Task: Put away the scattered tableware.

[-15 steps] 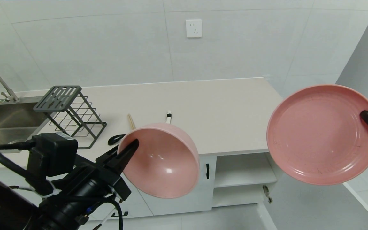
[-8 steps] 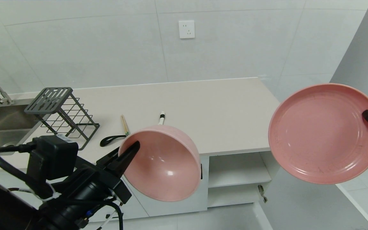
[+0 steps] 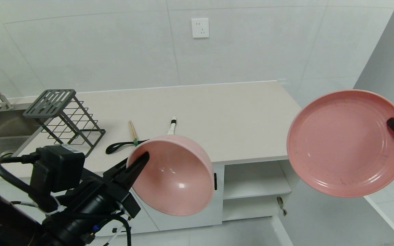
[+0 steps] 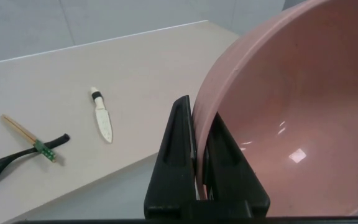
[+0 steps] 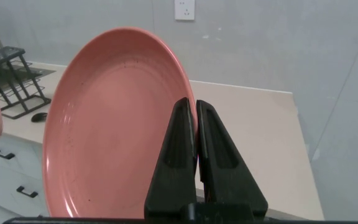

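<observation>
the left gripper has its jaws clenched on the rim of the pink bowl, held in the air in front of the worktop, tipped on its side with the opening toward the robot. the right gripper grasps the pink plate by its edge; the plate is almost upright, beyond the worktop's right end. both look light, stiff and smooth, so i think a rim hold could let them swing or slip.
</observation>
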Robot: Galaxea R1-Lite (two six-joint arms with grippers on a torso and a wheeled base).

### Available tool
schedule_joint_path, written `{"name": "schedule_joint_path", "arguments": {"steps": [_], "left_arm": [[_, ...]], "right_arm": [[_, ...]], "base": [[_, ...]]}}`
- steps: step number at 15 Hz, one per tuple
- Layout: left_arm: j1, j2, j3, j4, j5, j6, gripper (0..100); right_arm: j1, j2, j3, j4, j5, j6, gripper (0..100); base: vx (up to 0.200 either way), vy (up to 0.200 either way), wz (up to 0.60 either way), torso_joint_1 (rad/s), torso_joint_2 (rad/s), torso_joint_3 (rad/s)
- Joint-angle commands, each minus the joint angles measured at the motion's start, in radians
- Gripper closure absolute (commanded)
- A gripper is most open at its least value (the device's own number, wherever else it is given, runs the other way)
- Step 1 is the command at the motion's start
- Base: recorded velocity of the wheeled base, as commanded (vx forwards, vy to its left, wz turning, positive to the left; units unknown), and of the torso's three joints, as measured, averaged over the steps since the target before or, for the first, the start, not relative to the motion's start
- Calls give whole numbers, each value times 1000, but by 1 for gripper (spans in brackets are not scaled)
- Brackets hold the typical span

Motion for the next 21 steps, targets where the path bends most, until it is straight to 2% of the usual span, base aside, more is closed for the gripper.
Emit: {"name": "schedule_joint_path", "arguments": {"steps": [1, 16, 21], "left_arm": [[0, 2, 0, -1, 1, 0, 100], [0, 3, 20, -1, 2, -9, 100], [0, 5, 24, -1, 1, -9, 100]], "right_arm": [[0, 1, -1, -1, 1, 0, 100], [0, 10, 1, -38, 1, -5, 100], [0, 24, 10, -44, 1, -5, 100]], "base": [[0, 0, 0, 0, 0, 0], [0, 0, 0, 0, 0, 0], [0, 0, 0, -151, 302, 149]]}}
